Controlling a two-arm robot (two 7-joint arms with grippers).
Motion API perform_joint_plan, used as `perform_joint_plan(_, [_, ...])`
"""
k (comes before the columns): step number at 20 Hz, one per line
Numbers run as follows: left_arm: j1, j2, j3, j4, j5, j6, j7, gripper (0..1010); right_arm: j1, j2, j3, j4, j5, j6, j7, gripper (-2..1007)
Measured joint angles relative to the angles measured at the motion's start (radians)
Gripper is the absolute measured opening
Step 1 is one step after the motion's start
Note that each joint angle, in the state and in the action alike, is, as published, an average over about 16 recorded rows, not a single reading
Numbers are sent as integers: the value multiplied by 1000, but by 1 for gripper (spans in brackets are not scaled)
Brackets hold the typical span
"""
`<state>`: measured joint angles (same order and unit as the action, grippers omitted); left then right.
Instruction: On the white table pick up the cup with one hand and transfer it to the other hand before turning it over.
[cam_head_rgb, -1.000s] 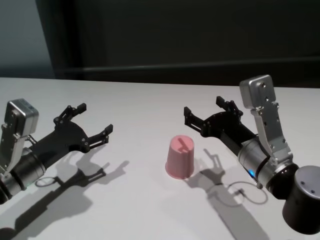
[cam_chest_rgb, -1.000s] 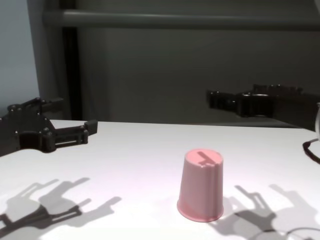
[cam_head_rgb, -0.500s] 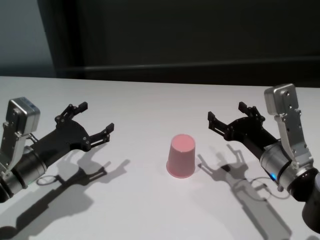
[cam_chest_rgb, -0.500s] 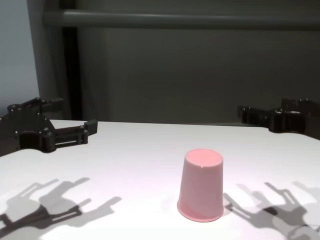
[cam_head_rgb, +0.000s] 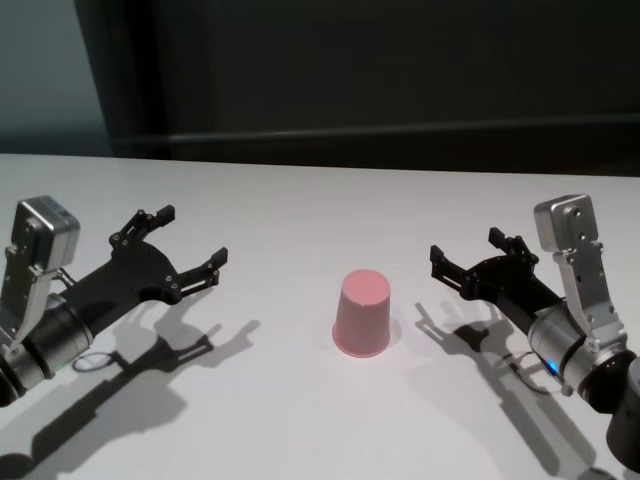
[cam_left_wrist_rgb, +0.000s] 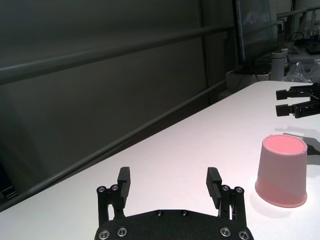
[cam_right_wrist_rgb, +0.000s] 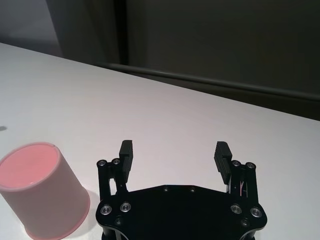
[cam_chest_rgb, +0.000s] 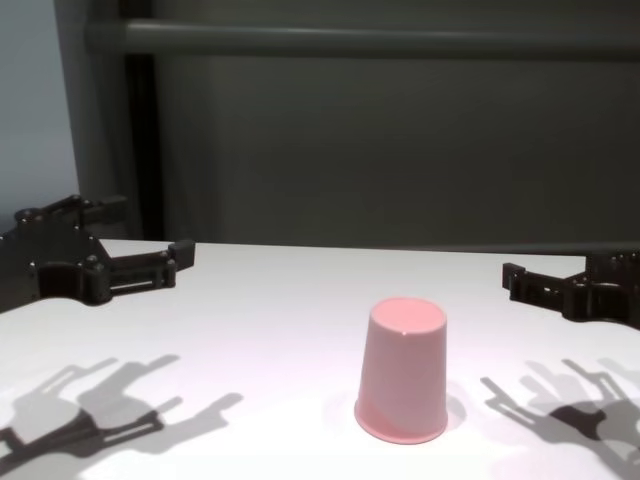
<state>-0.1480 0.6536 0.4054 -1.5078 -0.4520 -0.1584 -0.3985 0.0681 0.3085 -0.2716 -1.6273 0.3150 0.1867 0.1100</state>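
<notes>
The cup (cam_head_rgb: 363, 312) stands upside down on the white surface (cam_head_rgb: 300, 210), its wide rolled rim flat against the surface and its narrower flat base facing up. It sits between the two pincers and touches neither.

The left pincer (cam_head_rgb: 186, 244) hangs some way above the surface, well to the left of the cup, released, its two fingers spread wide with nothing between them. In the left wrist view the cup (cam_left_wrist_rgb: 282, 170) lies ahead of this pincer (cam_left_wrist_rgb: 170, 182) and off to one side, out of line with the gap between the fingers, and the right pincer (cam_left_wrist_rgb: 292, 101) shows farther off beyond the cup.

The right pincer (cam_head_rgb: 478, 256) hangs low over the surface on the cup's other side, near it but clearly apart. It too is released, fingers spread, grasping nothing. From the right wrist view the cup (cam_right_wrist_rgb: 42, 189) sits just beside this pincer (cam_right_wrist_rgb: 174, 157), outside its nearer finger rather than within the gap.

Nothing lies between either pincer and the cup; only the arms' shadows fall across the bare surface. A dark wall with a horizontal rail (cam_chest_rgb: 380, 40) runs behind the far edge.
</notes>
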Motion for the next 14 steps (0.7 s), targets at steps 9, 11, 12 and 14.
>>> perform_joint_plan(9, [0,0,0,0,0,0,0,1001,8,-10,28,56,3,-23,28,1002])
perform_joint_plan(11, [0,0,0,0,0,0,0,1001,8,-10,32,61,4,-25,31,1002])
perform_joint_plan(12, [0,0,0,0,0,0,0,1001,7,-11,34,62,5,-25,33,1002])
perform_joint_plan(14, [0,0,0,0,0,0,0,1001,7,-11,36,64,6,-26,34,1002])
